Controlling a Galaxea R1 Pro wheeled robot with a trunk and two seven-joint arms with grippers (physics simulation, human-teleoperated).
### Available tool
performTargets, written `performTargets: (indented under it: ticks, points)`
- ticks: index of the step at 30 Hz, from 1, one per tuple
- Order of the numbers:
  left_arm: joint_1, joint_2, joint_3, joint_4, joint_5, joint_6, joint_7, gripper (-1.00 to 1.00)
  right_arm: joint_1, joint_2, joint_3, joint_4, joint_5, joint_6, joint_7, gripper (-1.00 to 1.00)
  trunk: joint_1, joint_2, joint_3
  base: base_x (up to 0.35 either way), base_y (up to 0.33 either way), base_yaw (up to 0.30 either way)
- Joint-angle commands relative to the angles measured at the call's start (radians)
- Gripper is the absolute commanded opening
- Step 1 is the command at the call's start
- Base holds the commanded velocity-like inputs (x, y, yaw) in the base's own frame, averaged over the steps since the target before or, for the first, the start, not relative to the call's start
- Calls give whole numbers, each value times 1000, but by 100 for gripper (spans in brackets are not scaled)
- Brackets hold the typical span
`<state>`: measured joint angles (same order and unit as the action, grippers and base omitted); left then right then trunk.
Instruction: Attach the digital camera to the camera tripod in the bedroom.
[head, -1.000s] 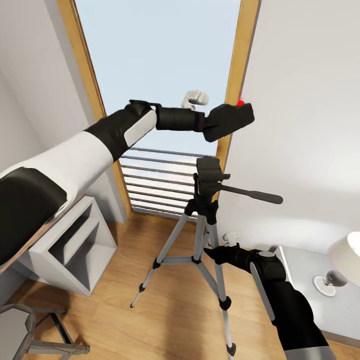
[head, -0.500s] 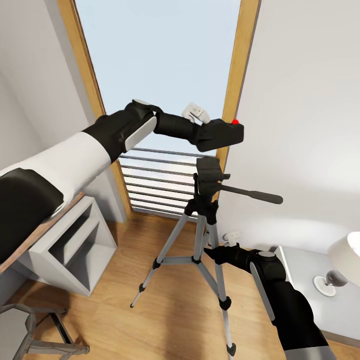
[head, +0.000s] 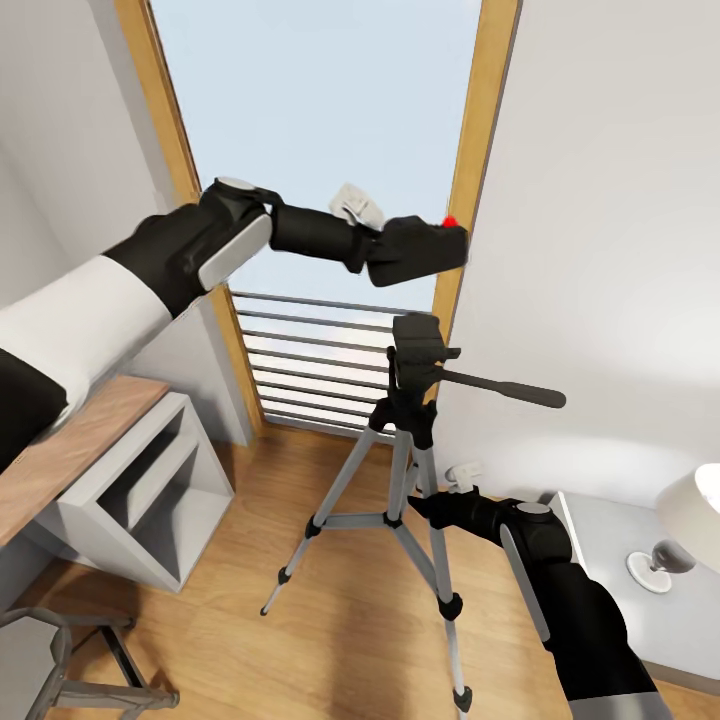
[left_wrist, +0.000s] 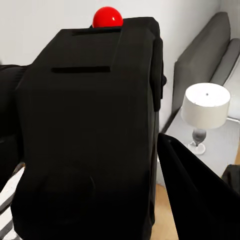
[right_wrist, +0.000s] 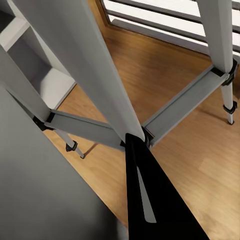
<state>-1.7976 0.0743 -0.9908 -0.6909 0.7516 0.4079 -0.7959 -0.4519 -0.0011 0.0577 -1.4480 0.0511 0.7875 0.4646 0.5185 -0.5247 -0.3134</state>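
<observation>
In the head view my left gripper is shut on the digital camera, a small black body with a red button. It hangs tilted in front of the window, a little above the black head of the camera tripod and apart from it. The left wrist view has the digital camera close up beside one black finger. The long pan handle points right. My right gripper is low, shut on nothing, its tips beside a silver tripod leg.
The tall wood-framed window with grey railing bars stands behind the tripod. A white shelf unit under a wooden top is at left, a chair below it. A white lamp sits on a grey nightstand at right.
My left arm first lowered the camera towards the tripod head, then drew it left and slightly up. The right arm and the tripod have stayed still.
</observation>
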Motion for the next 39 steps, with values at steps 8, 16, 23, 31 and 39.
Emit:
performTargets:
  ticks: [8, 16, 23, 31, 39]
  points:
    - [-2, 109, -6, -143, 98, 90, 0, -100, 0, 0, -1, 11, 54, -2, 5, -100, 1, -1, -2, 0, 0, 0]
    - [-2, 142, -9, -178, 225, 118, 1, -100, 0, 0, -1, 10, 55, 0, 5, -100, 1, -1, -2, 0, 0, 0]
    - [-2, 230, -18, -294, 253, 123, 0, -100, -1, 0, -1, 9, 55, -1, 5, -100, 1, -1, -2, 0, 0, 0]
    - [-2, 236, -21, -322, 257, 138, 0, -100, 0, 0, -1, 9, 56, -1, 5, -100, 1, -1, -2, 0, 0, 0]
    - [-2, 194, -100, -325, 263, 149, 2, -100, 0, 0, -1, 9, 55, 0, 4, -100, 1, -1, -2, 0, 0, 0]
